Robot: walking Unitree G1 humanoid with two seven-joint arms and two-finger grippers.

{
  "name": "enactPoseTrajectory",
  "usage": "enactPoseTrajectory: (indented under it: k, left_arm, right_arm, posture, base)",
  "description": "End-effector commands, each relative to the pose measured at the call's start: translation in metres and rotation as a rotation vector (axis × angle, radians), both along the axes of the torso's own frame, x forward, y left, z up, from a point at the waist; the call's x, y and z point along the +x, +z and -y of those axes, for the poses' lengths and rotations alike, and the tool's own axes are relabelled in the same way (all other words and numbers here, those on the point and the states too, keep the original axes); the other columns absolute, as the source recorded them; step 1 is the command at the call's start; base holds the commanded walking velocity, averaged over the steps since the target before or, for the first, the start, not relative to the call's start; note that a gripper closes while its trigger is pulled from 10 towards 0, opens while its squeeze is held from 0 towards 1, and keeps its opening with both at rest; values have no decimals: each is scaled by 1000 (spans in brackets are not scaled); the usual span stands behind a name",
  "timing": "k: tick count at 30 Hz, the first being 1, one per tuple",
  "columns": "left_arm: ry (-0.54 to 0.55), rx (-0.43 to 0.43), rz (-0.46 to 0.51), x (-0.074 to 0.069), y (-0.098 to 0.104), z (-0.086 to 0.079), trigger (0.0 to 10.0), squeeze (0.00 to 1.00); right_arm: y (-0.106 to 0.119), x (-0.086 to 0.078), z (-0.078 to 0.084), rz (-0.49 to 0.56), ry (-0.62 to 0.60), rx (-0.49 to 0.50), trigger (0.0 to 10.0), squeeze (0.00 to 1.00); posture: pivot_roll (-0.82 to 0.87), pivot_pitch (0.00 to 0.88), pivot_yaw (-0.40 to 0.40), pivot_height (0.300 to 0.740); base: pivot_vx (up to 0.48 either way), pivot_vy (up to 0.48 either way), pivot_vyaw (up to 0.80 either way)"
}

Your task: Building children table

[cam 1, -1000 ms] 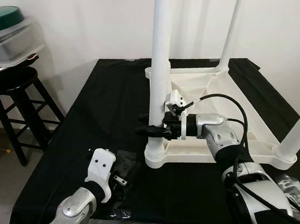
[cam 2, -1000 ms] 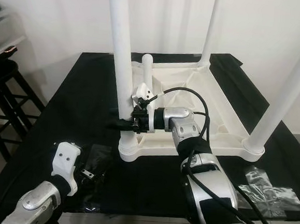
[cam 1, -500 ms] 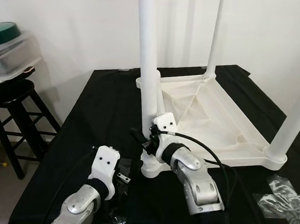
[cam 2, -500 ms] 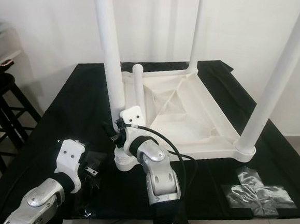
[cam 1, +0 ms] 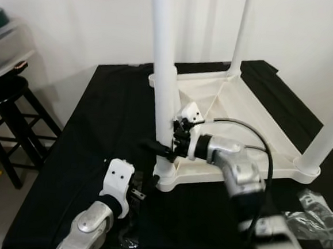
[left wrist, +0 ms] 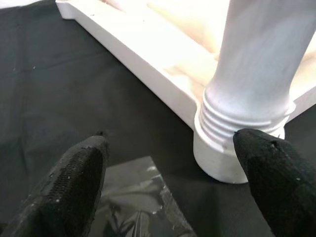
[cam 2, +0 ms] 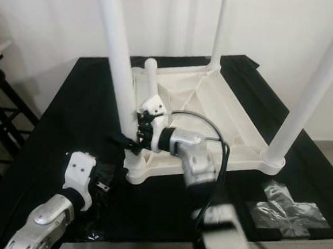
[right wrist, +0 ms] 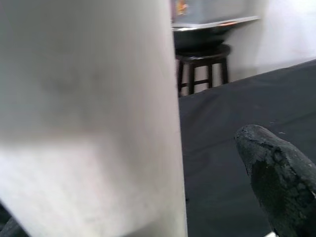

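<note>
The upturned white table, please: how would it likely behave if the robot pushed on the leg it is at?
The white table looks like hollow plastic, so probably light and apt to slide on the black cloth. Its tall legs may lever it into tipping. The near leg looks stiff.

A plain white plastic upturned children's table (cam 1: 230,115) with white round legs (cam 1: 163,72) rests on a black cloth-covered tabletop (cam 1: 107,114). At nine o'clock stands a black wooden stool (cam 1: 9,112). Glossy clear plastic wrap (cam 2: 286,210) lies at four o'clock.
</note>
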State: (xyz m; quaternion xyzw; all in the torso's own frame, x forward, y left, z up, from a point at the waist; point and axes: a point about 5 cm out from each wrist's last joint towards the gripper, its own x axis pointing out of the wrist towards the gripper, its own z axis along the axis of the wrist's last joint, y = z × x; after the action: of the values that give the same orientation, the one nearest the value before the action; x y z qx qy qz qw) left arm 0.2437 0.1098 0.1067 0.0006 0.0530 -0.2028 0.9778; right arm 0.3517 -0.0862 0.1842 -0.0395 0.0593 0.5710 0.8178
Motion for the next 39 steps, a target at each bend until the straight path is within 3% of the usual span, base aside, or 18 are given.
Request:
enactPoseTrajectory:
  k: [1,5,10,11,24,26,27,29,30,31,32,35,36,39]
  left_arm:
    - [5,14,-16,0,-4,-1,10000,0]
    - [8,1,-22,1,-5,-1,10000,0]
    - [9,0,-23,1,-5,-1,10000,0]
    - [9,1,-23,1,-6,-1,10000,0]
    - [-5,-5,-26,1,-5,3,10000,0]
    - [-6,-9,-25,1,-4,3,10000,0]
    - [-4,-8,-22,0,-4,2,10000,0]
    - [-4,-8,-22,0,-4,2,10000,0]
    - [0,-7,-17,-1,-3,1,10000,0]
    - [3,-5,-15,-1,-2,0,10000,0]
    - [2,-5,-16,-1,-2,0,10000,0]
    - [2,-5,-16,-1,-2,0,10000,0]
    - [-4,12,-14,0,-2,0,10000,0]
    - [-8,6,-16,0,-2,1,10000,0]
  right_arm:
    - [-4,0,0,-8,44,-18,10000,0]
    - [-2,8,-3,-37,131,-35,10000,0]
    - [-1,10,-4,-53,152,-35,10000,0]
    - [-1,11,-4,-68,159,-33,0,0]
    - [-8,16,15,-73,98,-13,0,0]
    - [-14,16,23,-56,0,-8,0,0]
    - [-30,19,16,-78,-297,17,0,0]
    - [-30,19,16,-78,-297,17,0,0]
    - [-48,16,13,-114,-694,51,0,0]
    - [-78,-14,3,-234,-784,-40,0,0]
    - [-89,-39,-12,-257,-793,-29,0,0]
    - [-89,-39,-12,-257,-793,-29,0,0]
    - [-85,-46,-24,-232,-682,-22,0,0]
    - [-86,-47,-30,-218,-592,-37,0,0]
  posture:
    - [5,0,51,740]
    - [26,0,36,740]
    - [26,0,36,740]
    - [32,0,31,740]
    - [8,0,27,740]
    - [1,0,21,740]
    - [-13,0,9,740]
    - [-13,0,9,740]
    - [-31,13,6,740]
    - [-20,35,32,740]
    - [-29,38,41,740]
    - [-29,38,41,740]
    - [-58,11,49,740]
    - [-24,23,32,740]
  base:
    - [0,0,0]
    - [0,0,0]
    - [0,0,0]
    - [0,0,0]
    - [0,0,0]
    - [0,0,0]
    - [0,0,0]
    - [0,0,0]
    - [0,0,0]
    - [0,0,0]
    - [0,0,0]
    - [0,0,0]
    - [0,0,0]
    - [0,0,0]
